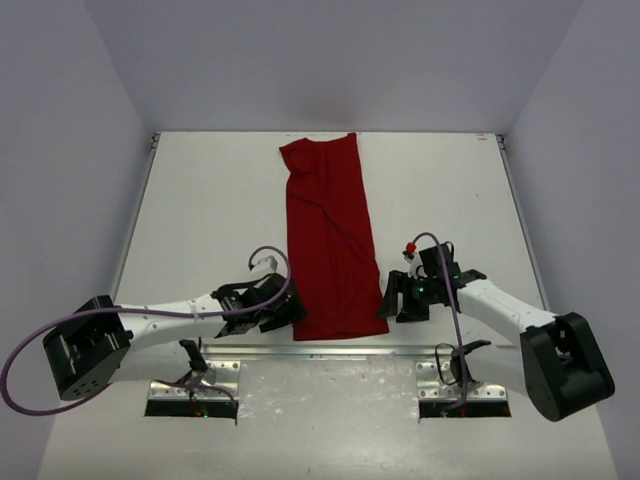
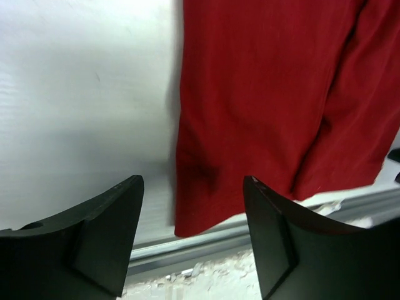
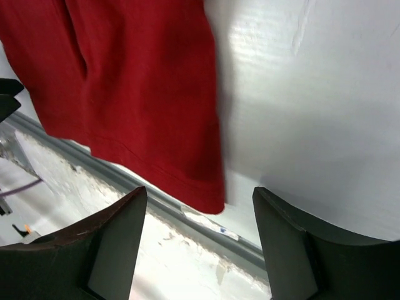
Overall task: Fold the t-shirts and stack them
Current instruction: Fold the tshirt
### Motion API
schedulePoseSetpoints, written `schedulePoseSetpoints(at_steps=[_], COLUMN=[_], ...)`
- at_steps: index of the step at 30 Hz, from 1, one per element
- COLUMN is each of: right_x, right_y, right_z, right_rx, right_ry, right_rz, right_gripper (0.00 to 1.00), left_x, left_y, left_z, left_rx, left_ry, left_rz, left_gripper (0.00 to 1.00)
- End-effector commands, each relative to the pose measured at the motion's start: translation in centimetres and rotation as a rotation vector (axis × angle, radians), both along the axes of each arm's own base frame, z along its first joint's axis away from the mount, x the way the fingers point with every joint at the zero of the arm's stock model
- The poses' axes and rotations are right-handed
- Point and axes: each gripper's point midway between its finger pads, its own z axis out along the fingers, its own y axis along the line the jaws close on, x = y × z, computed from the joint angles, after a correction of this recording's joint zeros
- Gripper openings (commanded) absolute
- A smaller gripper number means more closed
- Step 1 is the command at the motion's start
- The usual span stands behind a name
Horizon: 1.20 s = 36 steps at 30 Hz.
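Softly creased t-shirt point(image 1: 328, 240), long red strip

A white counter point(image 1: 200, 200) stands between plain pale walls point(image 1: 330, 60), evenly lit, a metal strip point(image 1: 340, 349) along its near edge.

Both arms wear white shells, the left arm point(image 1: 170, 318) and the right arm point(image 1: 500, 305) alike, with bulky black bases point(image 1: 85, 350) and black wedge-shaped fingers point(image 2: 94, 244). A purple cable point(image 1: 270, 249) loops along each (a red tip point(image 1: 409, 248) on the right).
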Motion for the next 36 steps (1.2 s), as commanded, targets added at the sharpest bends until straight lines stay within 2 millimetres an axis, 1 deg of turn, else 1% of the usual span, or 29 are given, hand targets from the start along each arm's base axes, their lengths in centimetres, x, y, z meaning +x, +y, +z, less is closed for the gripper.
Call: schedulePoseSetpoints(at_steps=[1,2,3,4,5,6,7,8,10,12,13,14,15,16,17,18,19,21,22,24,25,28,29,30,32,34,36], right_x=[-0.5,-0.6,-1.1,-1.2,-1.1,-1.0,-0.8,-0.7,-0.7,-0.7,-0.8,-0.8,-0.9,-0.8,-1.1,-1.3,-1.1,-1.6,-1.6,-2.4,-2.5,-2.9,-3.0,-3.2,-3.1,-2.8,-2.2], right_y=[1.0,1.3,1.3,1.5,1.4,1.3,1.2,1.3,1.5,1.6,1.7,1.8,1.8,1.8,1.8,1.8,1.9,1.6,1.8,1.9,1.9,2.0,1.9,1.9,1.8,1.4,1.5], right_z=[0.2,0.1,-0.3,-0.3,-0.5,-0.8,-1.1,-1.1,-1.1,-1.1,-1.1,-1.0,-1.0,-0.7,-0.5,-0.4,0.4,0.8,1.5,2.1,2.3,3.3,3.7,4.0,4.7,5.0,5.8], right_rx=[0.086,0.103,0.113,0.121,0.114,0.104,0.090,0.094,0.099,0.102,0.102,0.104,0.101,0.103,0.104,0.104,0.117,0.105,0.123,0.132,0.134,0.155,0.158,0.157,0.153,0.132,0.132], right_ry=[-0.030,-0.029,-0.012,-0.007,-0.009,-0.005,-0.008,-0.013,-0.002,0.001,0.003,0.000,0.001,-0.009,-0.005,-0.005,-0.040,-0.041,-0.068,-0.060,-0.064,-0.087,-0.095,-0.094,-0.122,-0.140,-0.164], right_rz=[0.007,0.011,0.015,0.024,0.023,0.021,0.018,0.022,0.028,0.035,0.041,0.047,0.052,0.057,0.060,0.060,0.064,0.055,0.062,0.080,0.079,0.080,0.079,0.081,0.082,0.072,0.072], right_gripper=[0.66,0.64,0.61,0.55,0.54,0.53,0.47,0.44,0.42,0.42,0.37,0.30,0.24,0.09,0.02,0.01,0.01,0.01,0.01,0.01,0.02,0.01,0.02,0.02,0.02,0.02,0.02], left_x=[-1.4,-1.8,-2.3,-3.0,-3.2,-3.4,-3.5,-3.4,-3.2,-3.3,-3.4,-3.4,-3.5,-3.6,-3.8,-3.8,-4.3,-4.7,-5.5,-6.0,-6.9,-8.2,-8.3,-8.6,-8.7,-8.5,-7.7], left_y=[-2.8,-3.3,-3.5,-3.8,-3.9,-3.4,-3.3,-3.1,-2.7,-2.6,-2.6,-2.6,-2.6,-2.6,-2.7,-2.9,-3.2,-3.4,-3.8,-4.0,-4.3,-4.9,-4.8,-5.1,-4.4,-3.9,-3.2], left_z=[0.1,-0.2,-1.1,-1.4,-1.8,-2.7,-2.9,-3.1,-3.2,-3.1,-3.1,-3.1,-3.0,-3.0,-2.8,-2.3,-1.9,-0.9,-0.6,0.2,0.4,1.3,1.4,1.8,1.8,2.2,3.3], left_rx=[-0.104,-0.111,-0.104,-0.097,-0.087,-0.057,-0.046,-0.037,-0.022,-0.021,-0.023,-0.024,-0.029,-0.029,-0.032,-0.045,-0.052,-0.066,-0.069,-0.066,-0.059,-0.047,-0.037,-0.040,-0.009,0.006,0.018], left_ry=[0.020,0.030,0.064,0.074,0.080,0.097,0.097,0.096,0.088,0.088,0.089,0.089,0.088,0.088,0.086,0.071,0.064,0.040,0.035,0.020,0.020,0.011,0.012,0.011,0.012,0.007,-0.030], left_rz=[-0.017,-0.035,-0.031,-0.047,-0.050,-0.028,-0.023,-0.018,-0.003,-0.001,-0.004,-0.006,-0.008,-0.012,-0.016,-0.022,-0.041,-0.028,-0.053,-0.045,-0.069,-0.069,-0.044,-0.046,-0.013,0.011,0.047], left_gripper=[0.62,0.59,0.58,0.54,0.54,0.54,0.51,0.50,0.47,0.37,0.31,0.19,0.11,0.04,0.01,0.01,0.01,0.00,0.01,0.00,0.01,0.00,0.00,0.00,0.00,0.00,0.00])
